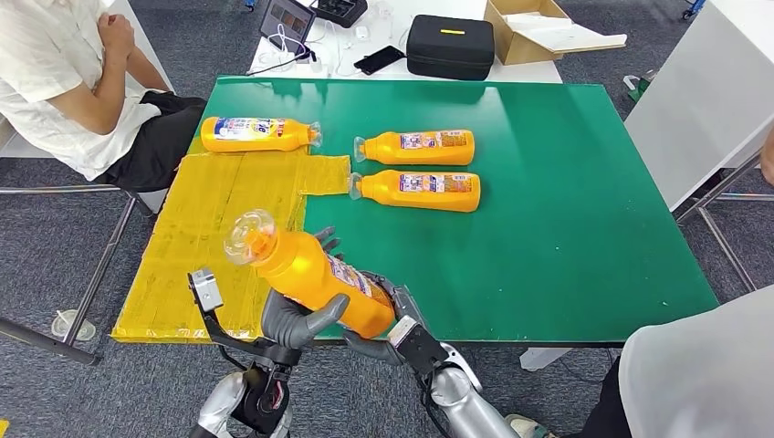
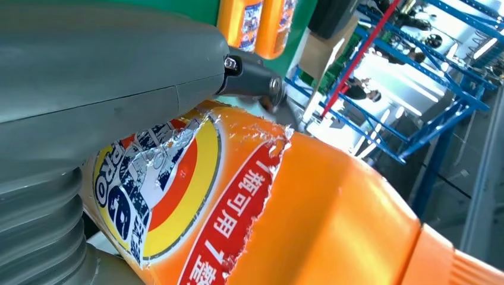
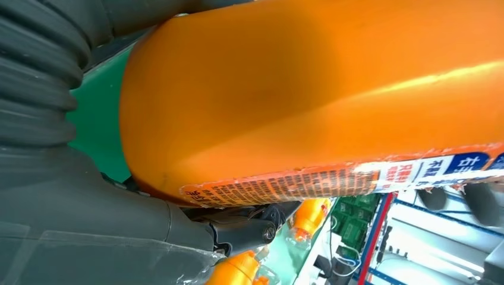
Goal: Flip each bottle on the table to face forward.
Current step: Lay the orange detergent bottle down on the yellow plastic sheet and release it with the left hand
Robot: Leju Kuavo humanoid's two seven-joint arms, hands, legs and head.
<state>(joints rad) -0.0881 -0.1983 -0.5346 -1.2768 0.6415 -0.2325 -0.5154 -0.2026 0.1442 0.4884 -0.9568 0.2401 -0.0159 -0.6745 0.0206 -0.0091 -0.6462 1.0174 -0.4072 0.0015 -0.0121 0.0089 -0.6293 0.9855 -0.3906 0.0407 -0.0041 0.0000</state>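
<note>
An orange bottle [image 1: 315, 276] with a clear cap is held tilted above the table's front edge, cap up and to the left. My left hand [image 1: 294, 321] grips its lower body from the front, thumb across it. My right hand [image 1: 394, 321] holds it from behind and at the base, fingertips [image 1: 325, 240] showing past it. The left wrist view has the left hand [image 2: 89, 89] against the torn front label of the bottle [image 2: 297, 208]. In the right wrist view, the right hand [image 3: 59, 208] lies along the bottle's [image 3: 327, 89] plain side. Three more orange bottles lie flat: one [image 1: 258, 134] far left, two [image 1: 420, 147] [image 1: 422, 191] mid-table.
A yellow mat [image 1: 210, 237] covers the left of the green table [image 1: 566, 201]. One person sits at the far left [image 1: 73, 82], another stands at the near right [image 1: 703, 374]. A black case [image 1: 450, 46] and a cardboard box [image 1: 538, 27] sit on the white table behind.
</note>
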